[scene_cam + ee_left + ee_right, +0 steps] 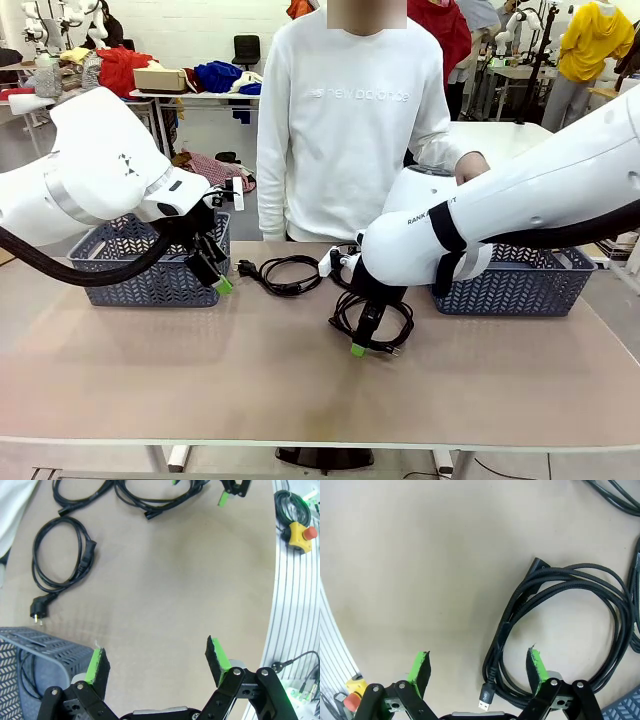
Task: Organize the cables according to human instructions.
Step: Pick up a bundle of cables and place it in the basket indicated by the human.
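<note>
Right tool point(479, 665): nearest the camera, low over the USB cable point(504, 630) near tabletop point(300, 410) centre. Jaws wide, holding nothing. 1 pad point(536, 664) hangs over the coil's near strands, the other over bare tabletop. The USB plug lies at 6 o'clock of the coil, between the pads. Looks lined up for a pick, not gripping yet.

Left tool point(157, 662): also wide and empty, hovering just off the near corner of the left basket point(150, 285), over bare tabletop.

Power cable point(91, 548): coiled on the tabletop at 10 o'clock from the USB cable and at 3 o'clock from the left basket. Nothing is touching it.

3rd cable point(61, 511): on the tabletop at roughly 12 o'clock from the USB cable. In the front view it is partly hidden behind the right arm.

A black cord point(34, 679) shows inside the left basket, probably cable 4. Can't make out its plugs.

Right basket point(520, 290): at 2 o'clock from the USB cable. Contents not readable from here.

Person point(345, 120): stands at 12 o'clock behind the tabletop. 1 hand point(470, 165) is by the right arm's casing; can't tell if it is touching.

Status, my read: 1 of 4 cables is binned and 3 are loose on the tabletop. The USB cable looks like the current target. Which basket it goes to depends on the person's call, and nothing here shows that.
</note>
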Available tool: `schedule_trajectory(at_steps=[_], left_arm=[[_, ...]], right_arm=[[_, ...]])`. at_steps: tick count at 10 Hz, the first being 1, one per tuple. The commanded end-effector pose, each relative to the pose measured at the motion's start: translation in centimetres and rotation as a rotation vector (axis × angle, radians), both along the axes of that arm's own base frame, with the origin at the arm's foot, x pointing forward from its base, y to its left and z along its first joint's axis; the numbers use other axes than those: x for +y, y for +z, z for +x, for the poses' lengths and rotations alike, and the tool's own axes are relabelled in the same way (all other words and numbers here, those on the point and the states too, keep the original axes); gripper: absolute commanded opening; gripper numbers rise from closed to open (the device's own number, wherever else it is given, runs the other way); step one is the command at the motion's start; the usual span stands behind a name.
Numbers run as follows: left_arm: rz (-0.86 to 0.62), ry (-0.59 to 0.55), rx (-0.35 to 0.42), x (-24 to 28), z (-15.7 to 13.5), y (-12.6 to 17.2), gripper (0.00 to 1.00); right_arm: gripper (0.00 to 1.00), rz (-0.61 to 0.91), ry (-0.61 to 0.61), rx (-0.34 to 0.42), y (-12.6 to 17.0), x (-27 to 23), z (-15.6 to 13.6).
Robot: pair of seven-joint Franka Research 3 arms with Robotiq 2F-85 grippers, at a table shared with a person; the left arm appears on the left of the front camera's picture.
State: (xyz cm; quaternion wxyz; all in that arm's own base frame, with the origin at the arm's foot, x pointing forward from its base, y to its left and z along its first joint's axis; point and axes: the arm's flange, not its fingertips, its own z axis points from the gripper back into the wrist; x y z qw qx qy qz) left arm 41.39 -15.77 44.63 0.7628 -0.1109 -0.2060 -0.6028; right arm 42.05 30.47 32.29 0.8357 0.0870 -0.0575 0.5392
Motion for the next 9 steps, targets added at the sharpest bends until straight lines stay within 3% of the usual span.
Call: schedule_trajectory(at_steps=[1, 7, 8, 9], left_arm=[[0.003, 0.001, 0.013, 0.1, 0.2, 0.2, 1.0], [0.003, 0.001, 0.013, 0.1, 0.2, 0.2, 1.0], [0.003, 0.001, 0.013, 0.1, 0.2, 0.2, 1.0], [0.003, 0.001, 0.013, 0.1, 0.2, 0.2, 1.0]], right_arm=[[1.0, -0.02, -0.022, -0.017, -0.4, 0.9, 1.0], [1.0, -0.057, -0.034, -0.014, -1.7, 1.5, 2.1], [0.83, -0.062, -0.037, 0.0, -1.8, 1.6, 2.2], [0.81, -0.067, -0.041, 0.004, -1.9, 1.7, 2.3]])
